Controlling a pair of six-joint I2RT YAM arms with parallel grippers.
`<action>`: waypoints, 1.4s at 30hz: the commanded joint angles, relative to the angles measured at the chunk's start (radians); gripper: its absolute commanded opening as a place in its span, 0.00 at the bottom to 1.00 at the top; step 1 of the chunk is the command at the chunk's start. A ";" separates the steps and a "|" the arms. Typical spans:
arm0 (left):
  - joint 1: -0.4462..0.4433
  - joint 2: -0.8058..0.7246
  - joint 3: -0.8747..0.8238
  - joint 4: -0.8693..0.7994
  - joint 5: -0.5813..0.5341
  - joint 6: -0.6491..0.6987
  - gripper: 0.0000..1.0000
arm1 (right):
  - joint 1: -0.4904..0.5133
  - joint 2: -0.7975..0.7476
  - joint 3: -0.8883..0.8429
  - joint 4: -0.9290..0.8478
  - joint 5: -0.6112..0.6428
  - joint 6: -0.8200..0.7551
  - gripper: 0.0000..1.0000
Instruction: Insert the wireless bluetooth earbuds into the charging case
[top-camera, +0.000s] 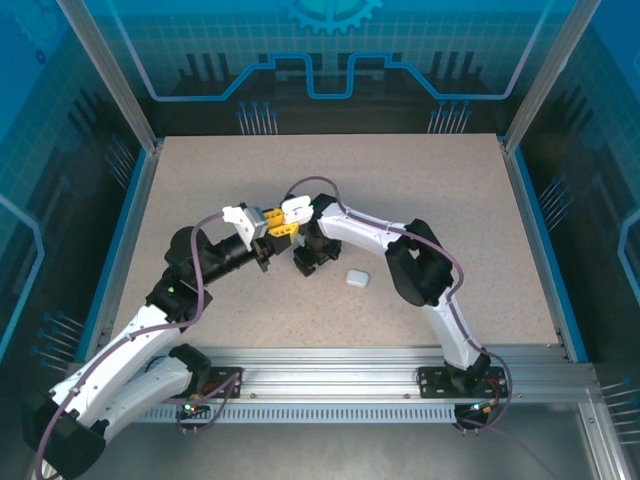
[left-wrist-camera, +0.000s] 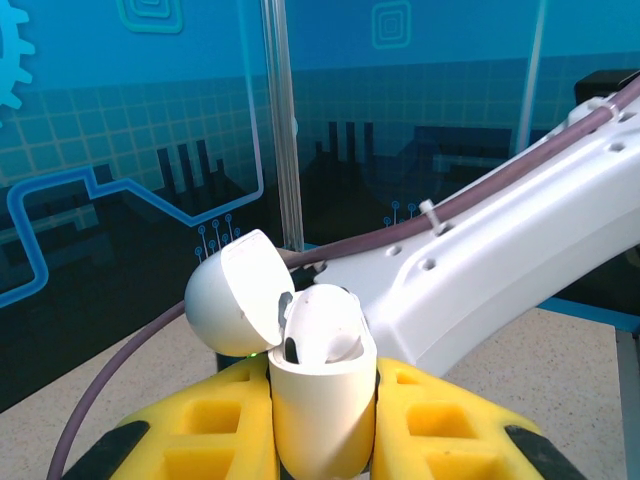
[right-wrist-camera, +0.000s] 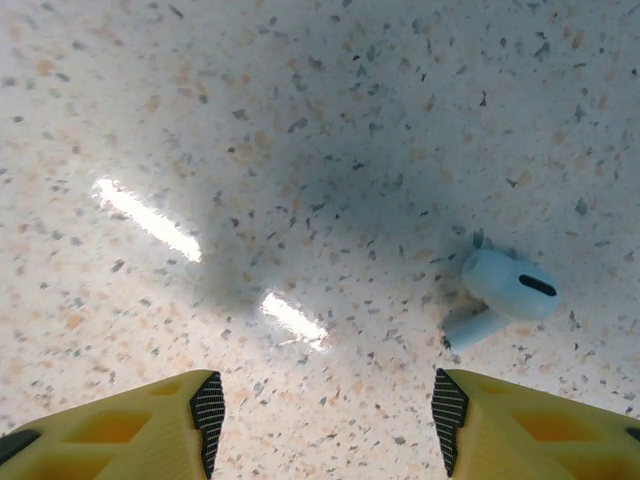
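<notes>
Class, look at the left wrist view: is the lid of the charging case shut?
No, the charging case held in the left gripper has its lid tipped back and open.

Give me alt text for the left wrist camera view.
The left gripper is shut on a white charging case, lid flipped open, with an earbud seated inside. The right arm crosses behind it.

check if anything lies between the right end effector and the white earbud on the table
Nothing visible does: bare speckled tabletop separates the open right end effector from the small white stemmed plastic earbud lying just ahead.
</notes>
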 joint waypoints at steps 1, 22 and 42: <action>-0.004 -0.021 -0.014 0.012 -0.017 0.026 0.03 | -0.017 -0.105 -0.050 0.064 -0.046 -0.016 0.60; -0.004 -0.039 -0.005 0.007 -0.023 0.021 0.03 | -0.139 -0.155 -0.073 0.103 -0.037 -0.009 0.58; -0.004 -0.025 0.002 0.009 -0.023 0.020 0.04 | -0.164 0.079 0.141 -0.056 -0.135 -0.005 0.54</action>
